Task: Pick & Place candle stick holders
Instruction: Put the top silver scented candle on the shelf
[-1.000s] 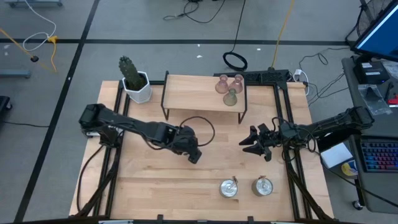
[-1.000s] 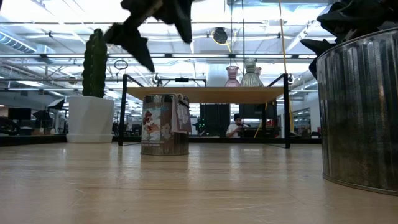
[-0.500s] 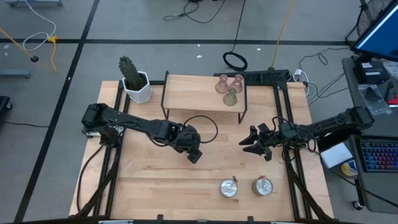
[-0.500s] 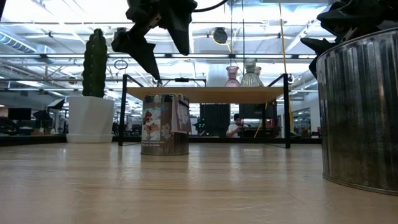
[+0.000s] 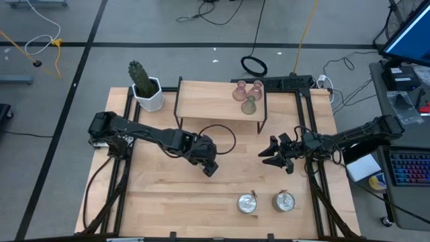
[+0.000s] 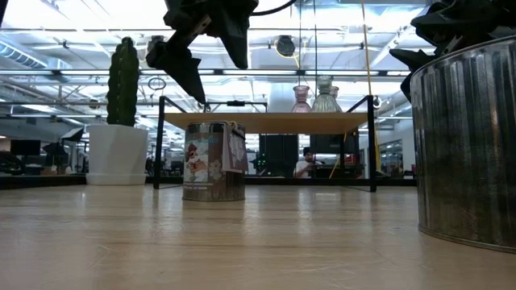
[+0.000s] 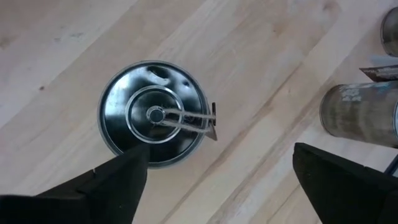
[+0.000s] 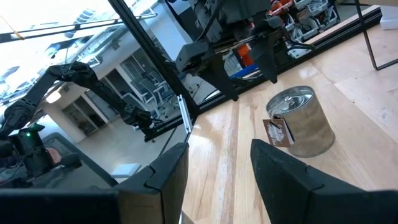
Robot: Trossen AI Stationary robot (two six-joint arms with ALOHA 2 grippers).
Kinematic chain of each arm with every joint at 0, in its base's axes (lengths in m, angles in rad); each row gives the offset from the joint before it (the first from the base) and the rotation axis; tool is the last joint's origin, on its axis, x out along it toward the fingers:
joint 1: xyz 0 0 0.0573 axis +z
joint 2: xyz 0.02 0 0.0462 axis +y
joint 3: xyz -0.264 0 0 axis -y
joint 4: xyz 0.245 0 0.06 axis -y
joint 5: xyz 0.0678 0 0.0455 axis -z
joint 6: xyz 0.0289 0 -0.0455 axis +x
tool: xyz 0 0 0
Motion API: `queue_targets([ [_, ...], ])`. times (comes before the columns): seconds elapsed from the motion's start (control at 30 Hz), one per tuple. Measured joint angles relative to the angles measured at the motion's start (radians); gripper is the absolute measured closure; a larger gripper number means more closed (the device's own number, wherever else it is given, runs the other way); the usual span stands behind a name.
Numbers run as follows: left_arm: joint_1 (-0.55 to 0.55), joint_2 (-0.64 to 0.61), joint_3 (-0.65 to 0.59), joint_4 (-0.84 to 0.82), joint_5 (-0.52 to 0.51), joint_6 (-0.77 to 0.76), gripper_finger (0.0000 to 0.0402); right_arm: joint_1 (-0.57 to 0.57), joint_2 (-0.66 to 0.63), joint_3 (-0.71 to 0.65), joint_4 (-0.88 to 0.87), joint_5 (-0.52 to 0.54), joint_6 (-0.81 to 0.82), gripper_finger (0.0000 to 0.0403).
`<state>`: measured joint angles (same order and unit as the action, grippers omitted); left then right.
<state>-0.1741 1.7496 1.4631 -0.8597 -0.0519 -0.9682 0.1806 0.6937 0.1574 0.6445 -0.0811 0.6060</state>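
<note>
Silver metal shows best in the left wrist view: a squat, round, shiny silver candle stick holder (image 7: 152,114) with a small tag on a wire stands on the pale wooden bench (image 5: 161,195) straight below the left gripper (image 7: 214,180), whose two dark fingers (image 7: 115,186) stand wide apart either side of it, touching nothing. The high view hides this holder under the gripper (image 5: 209,166), which sits near the middle of the bench; the low and right wrist views show the holder (image 6: 214,171) from the side, labelled and upright, with the gripper (image 6: 201,60) hanging above it and clear of it.

Two more round silver holders, one (image 5: 247,204) and another (image 5: 285,200), stand side by side near the bench's front edge toward its right corner; in the low view one of them (image 6: 468,145) fills the right side as a ribbed metal wall. Three flask-shaped glass holders, two pinkish (image 5: 240,90) (image 5: 256,87) and one olive-green (image 5: 250,103), cluster at the right end of a small raised wooden shelf on black legs (image 5: 208,101) at the back edge. A white pot with a green cactus (image 5: 145,87) stands by the shelf's left end, at the back left corner.

The left arm reaches from the left edge, elbow bent, wrist turned downward. The right arm stretches in level from the right edge; the right gripper (image 5: 274,154) hangs above the bench right of centre, fingers (image 8: 283,180) partly apart and empty, looking toward a silver holder (image 8: 298,121).
</note>
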Motion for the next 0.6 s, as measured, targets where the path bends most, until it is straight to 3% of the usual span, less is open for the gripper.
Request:
queue_targets([
  [0.6,0.083,0.0,0.0,0.004,-0.046,0.024,0.0009,0.0,0.0,0.0,0.0,0.001,0.011,0.0236],
])
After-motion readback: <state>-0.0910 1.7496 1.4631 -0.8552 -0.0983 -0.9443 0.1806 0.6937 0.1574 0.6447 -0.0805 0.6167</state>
